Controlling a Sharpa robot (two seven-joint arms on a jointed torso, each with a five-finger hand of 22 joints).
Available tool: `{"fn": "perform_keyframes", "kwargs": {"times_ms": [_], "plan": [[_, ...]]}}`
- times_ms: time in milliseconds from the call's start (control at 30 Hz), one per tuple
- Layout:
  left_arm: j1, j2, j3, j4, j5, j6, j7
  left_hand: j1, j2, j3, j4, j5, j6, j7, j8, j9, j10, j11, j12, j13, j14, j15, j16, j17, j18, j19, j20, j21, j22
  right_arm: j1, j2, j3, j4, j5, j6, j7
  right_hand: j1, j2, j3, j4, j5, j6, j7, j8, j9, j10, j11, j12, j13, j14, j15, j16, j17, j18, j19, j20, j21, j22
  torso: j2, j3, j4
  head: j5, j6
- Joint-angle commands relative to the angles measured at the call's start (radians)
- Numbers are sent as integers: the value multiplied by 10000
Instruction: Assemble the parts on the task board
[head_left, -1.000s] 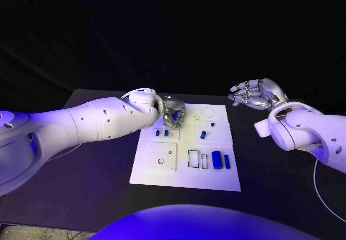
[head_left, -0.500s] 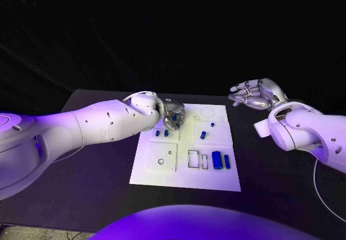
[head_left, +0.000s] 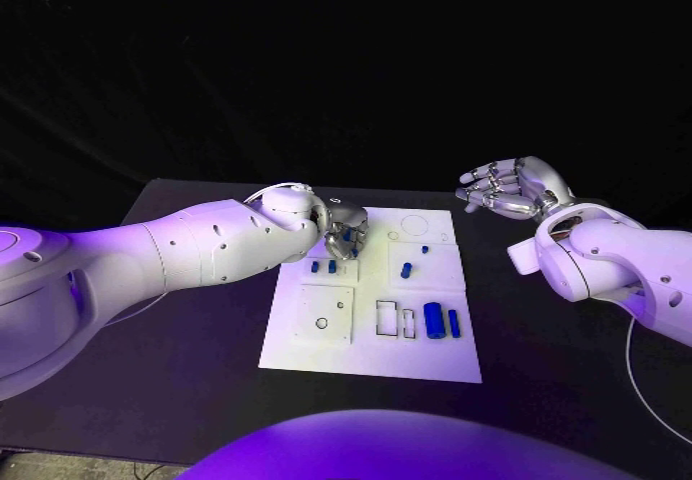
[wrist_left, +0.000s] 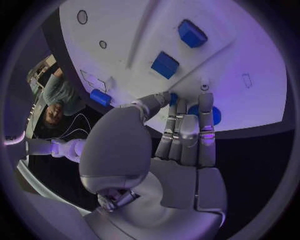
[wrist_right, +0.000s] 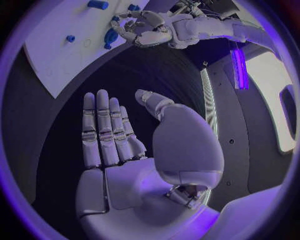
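The task board (head_left: 369, 345) is a flat, matte white rectangular plate lying in the middle of the black table (head_left: 188, 360), its long axis running from the near edge toward the far edge. Outlined recesses, round and rectangular, mark its surface. Small smooth blue parts (head_left: 434, 320) sit on it: two elongated ones stand side by side near the board's right edge, long axes pointing toward the far edge, and shorter blocks lie around the board's middle. The left hand (head_left: 343, 228), silver and glossy, is over the board's far left corner, fingers curled around a round blue part (wrist_left: 201, 114). The right hand (head_left: 508, 187) hovers beyond the board's far right corner, holding nothing, fingers loosely spread. Darkness surrounds the table.
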Motion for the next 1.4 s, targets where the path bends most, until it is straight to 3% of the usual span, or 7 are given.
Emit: {"fn": "perform_keyframes", "kwargs": {"times_ms": [33,267,800,967,1200,1400], "plan": [[1,33,9,-3,9,189,-84,-1,125,84,-21,-66,134,-11,-19,4,122,-4,-16,-22,116,1,98,104,3,88,2,173,383,-5,11,3,2,-108,89,54,-21,101,7,-49,37,-59,13,41,-17,48,-1,-63,-11,47,4,-50,12,118,25,44,-58,-13,-6,3,-2,-3,1],[0,124,8,-101,56,55,-102,24,359,215,-177,-332,491,-92,16,52,509,-113,-28,-79,420,-90,329,450,-64,358,-68,870,495,-5,7,3,12,-108,90,59,-21,101,7,-49,37,-59,13,41,-17,48,-1,-63,-11,47,4,-50,12,118,25,44,-58,-13,1,0,-10,-17,1],[-102,337,6,-424,138,-78,-85,-143,357,202,-186,-448,566,-115,-48,58,658,-127,-219,-174,582,-106,419,592,-109,469,-92,1179,532,-5,-18,3,47,-109,86,55,-25,106,9,-50,35,-55,12,44,-16,54,-1,-63,-14,53,4,-56,16,119,28,44,-58,-20,-5,-2,-3,-79,1],[-122,341,6,-444,140,-214,-41,-143,419,226,-281,-415,782,-176,-25,111,997,-197,-357,-228,797,-164,548,855,-170,682,-134,1670,622,-5,-22,3,50,-109,83,54,-25,106,9,-50,35,-55,12,44,-16,54,-1,-63,-14,53,4,-56,16,119,28,44,-58,-20,-11,2,2,-89,1],[-135,214,11,-297,172,-710,107,-135,458,248,-387,-266,974,-211,-17,163,1325,-260,-558,-271,968,-224,626,1027,-228,873,-198,2113,701,-5,-18,3,46,-110,81,55,-25,106,9,-50,35,-55,12,44,-16,54,-1,-63,-14,53,4,-56,16,119,28,44,-58,-20,-21,-4,4,-75,1],[-137,-89,108,101,600,-1070,196,-173,439,241,-401,-245,999,-203,-34,172,1400,-262,-643,-288,997,-233,626,1022,-239,909,-208,2189,710,-5,-14,3,35,-111,80,56,-25,106,9,-50,35,-55,12,44,-16,54,-1,-63,-14,53,4,-56,16,119,28,44,-58,-20,-25,2,15,-71,1]]}}
